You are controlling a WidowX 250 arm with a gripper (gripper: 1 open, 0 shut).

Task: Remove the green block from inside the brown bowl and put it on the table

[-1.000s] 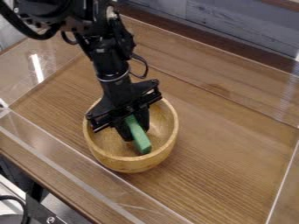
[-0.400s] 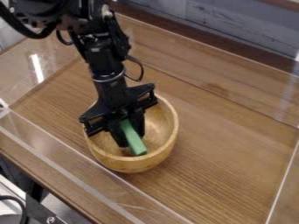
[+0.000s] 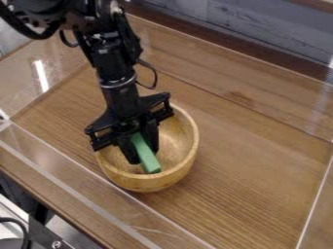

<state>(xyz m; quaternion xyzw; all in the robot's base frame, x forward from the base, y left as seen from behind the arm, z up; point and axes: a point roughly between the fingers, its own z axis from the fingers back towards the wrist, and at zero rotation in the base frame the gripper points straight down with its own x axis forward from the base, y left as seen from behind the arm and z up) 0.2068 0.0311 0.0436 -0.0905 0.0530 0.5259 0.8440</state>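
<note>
The brown bowl [image 3: 180, 163] sits on the table [image 3: 247, 112] near its front middle. Inside it the green block [image 3: 144, 156] leans at a slant, its lower end on the bowl's bottom. My gripper [image 3: 132, 141] points almost straight down into the bowl and is shut on the upper part of the green block, which shows between its black fingers. The arm rises from there toward the upper left.
Clear acrylic walls [image 3: 53, 175] run along the table's edges, with one low wall just in front of the bowl. A grey panel [image 3: 274, 29] stands behind the table. Cables [image 3: 26, 233] hang at the lower left.
The gripper, still shut on the green block, has shifted slightly to the left inside the bowl, and the block has moved with it. The bowl has stayed put.
</note>
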